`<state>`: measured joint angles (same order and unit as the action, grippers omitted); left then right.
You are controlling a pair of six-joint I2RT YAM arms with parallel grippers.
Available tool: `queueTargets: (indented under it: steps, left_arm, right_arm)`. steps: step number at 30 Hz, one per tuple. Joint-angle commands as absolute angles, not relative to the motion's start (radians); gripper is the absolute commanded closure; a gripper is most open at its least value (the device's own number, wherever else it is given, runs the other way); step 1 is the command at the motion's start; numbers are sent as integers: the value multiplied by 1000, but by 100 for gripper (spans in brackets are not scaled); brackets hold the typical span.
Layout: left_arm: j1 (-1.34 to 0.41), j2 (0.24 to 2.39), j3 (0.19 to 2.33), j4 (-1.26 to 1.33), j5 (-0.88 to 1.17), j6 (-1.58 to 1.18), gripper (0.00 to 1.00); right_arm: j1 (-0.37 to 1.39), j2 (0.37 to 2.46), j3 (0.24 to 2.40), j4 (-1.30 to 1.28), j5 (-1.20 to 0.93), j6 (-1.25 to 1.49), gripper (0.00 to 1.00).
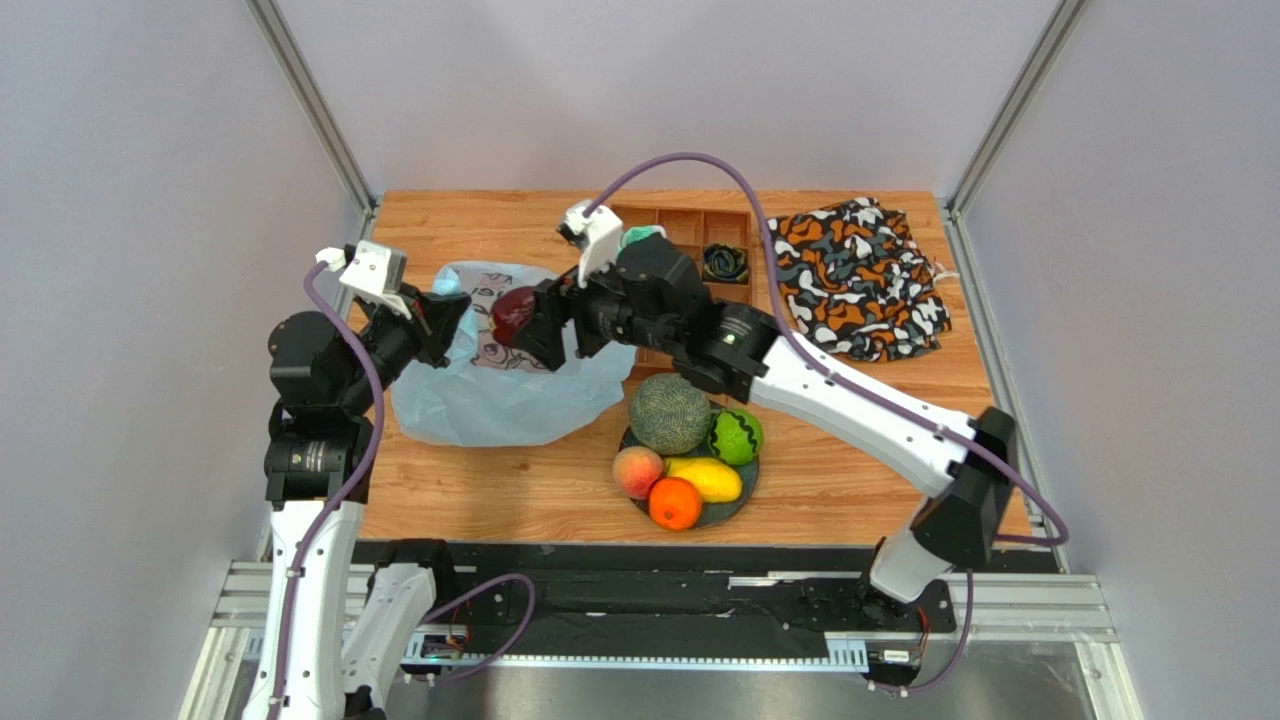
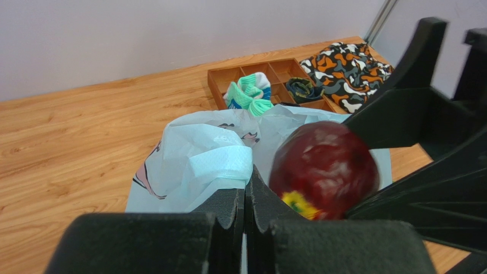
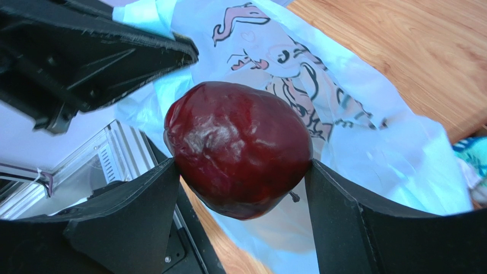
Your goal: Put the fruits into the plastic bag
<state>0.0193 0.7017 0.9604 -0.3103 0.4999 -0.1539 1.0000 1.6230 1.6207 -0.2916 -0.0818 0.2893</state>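
My right gripper point(image 3: 243, 164) is shut on the dark red fruit point(image 3: 240, 137), one finger on each side. It holds the fruit above the pale blue plastic bag point(image 1: 489, 398) on the left of the table. My left gripper point(image 2: 247, 181) is shut on the bag's upper edge point(image 2: 220, 160), pinching it right beside the fruit point(image 2: 323, 165). A dark plate point(image 1: 748, 488) in front of the bag carries the grey-green melon point(image 1: 670, 413), peach point(image 1: 637, 471), orange point(image 1: 675, 504), yellow mango point(image 1: 709, 480) and bright green striped fruit point(image 1: 735, 437).
A wooden compartment tray point(image 1: 679, 228) at the back holds rolled cloth bundles point(image 1: 726, 263). An orange, black and white patterned cloth point(image 1: 860, 278) lies at the back right. Metal frame posts rise at the back corners.
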Motion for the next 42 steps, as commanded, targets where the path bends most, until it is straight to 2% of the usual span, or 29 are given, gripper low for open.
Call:
queueTargets:
  steps: [1, 7, 16, 23, 32, 39, 42]
  left_arm:
    - [15, 701, 960, -282, 525, -160, 100]
    - [14, 701, 960, -284, 523, -158, 100]
    - [14, 701, 963, -291, 511, -153, 100]
    - [14, 696, 969, -308, 462, -144, 100]
    - [14, 692, 974, -322, 425, -138, 100]
    - [14, 699, 968, -314, 439, -143, 100]
    - [14, 701, 968, -316, 445, -143, 100]
  right_arm:
    - [994, 1750, 1774, -351, -161, 273, 59]
    - [973, 1894, 1878, -436, -169, 299, 60]
    - [956, 2049, 1881, -489, -169, 321, 60]
    - [922, 2117, 1850, -563, 41, 265, 60]
    - [836, 2134, 1767, -564, 89, 267, 60]
    - [831, 2123, 1770, -569, 64, 270, 55]
    - [831, 2115, 1775, -571, 31, 268, 44]
